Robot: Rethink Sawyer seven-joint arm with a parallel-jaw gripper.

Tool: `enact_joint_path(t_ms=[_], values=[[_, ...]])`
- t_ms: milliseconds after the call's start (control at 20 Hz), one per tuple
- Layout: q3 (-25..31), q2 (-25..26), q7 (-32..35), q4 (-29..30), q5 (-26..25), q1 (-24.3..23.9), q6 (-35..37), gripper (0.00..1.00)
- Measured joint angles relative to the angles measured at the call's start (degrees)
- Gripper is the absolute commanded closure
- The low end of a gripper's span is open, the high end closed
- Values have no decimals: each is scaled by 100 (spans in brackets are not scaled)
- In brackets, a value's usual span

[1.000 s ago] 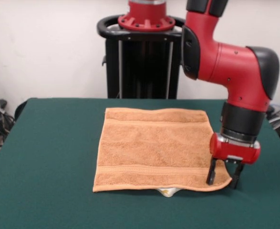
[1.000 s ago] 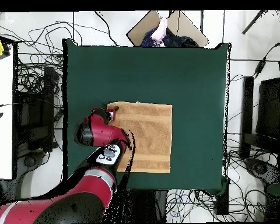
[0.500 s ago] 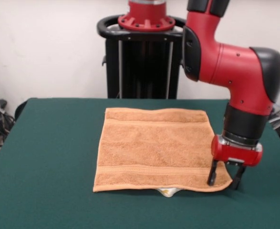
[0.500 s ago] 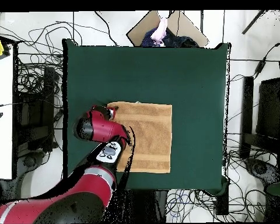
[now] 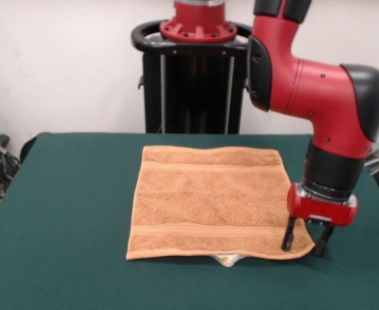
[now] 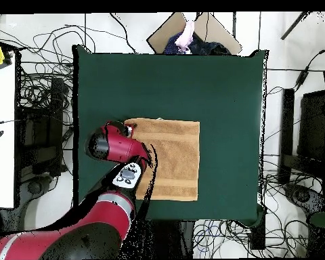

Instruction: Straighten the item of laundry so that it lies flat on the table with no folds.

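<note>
Gripper (image 5: 303,243) stands with fingers spread astride one corner of the orange terry towel (image 5: 208,203), which lies flat mid-worktop (image 5: 66,213), a small white tag (image 5: 225,259) peeking from its edge.

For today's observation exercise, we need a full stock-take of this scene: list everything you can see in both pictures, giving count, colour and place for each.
towel: one, orange-tan, spread flat at the middle of the table, woven bands near two edges
tag: one, white, poking out under the towel's near edge in the front view
table: one, dark green top, fills most of both views
cables: many, dark, on the pale floor around the table in the overhead view
box: one, brown cardboard, with pink and dark cloths on it, beyond the table's top edge in the overhead view
pedestal: one, black with red top, behind the table
arm: one, red and black, bent down over the towel's corner
gripper: one, red body with black jaws, open astride the towel's near right corner in the front view
</note>
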Motion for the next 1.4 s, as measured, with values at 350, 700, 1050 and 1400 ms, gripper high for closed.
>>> enact_joint_path(t_ms=[350,700,1050,1400], values=[[207,-83,0,61,4,-194,21,0],[426,-153,1,69,6,-410,118,0],[441,-128,1,-2,11,-408,120,0],[444,-99,1,-89,121,-413,237,0]])
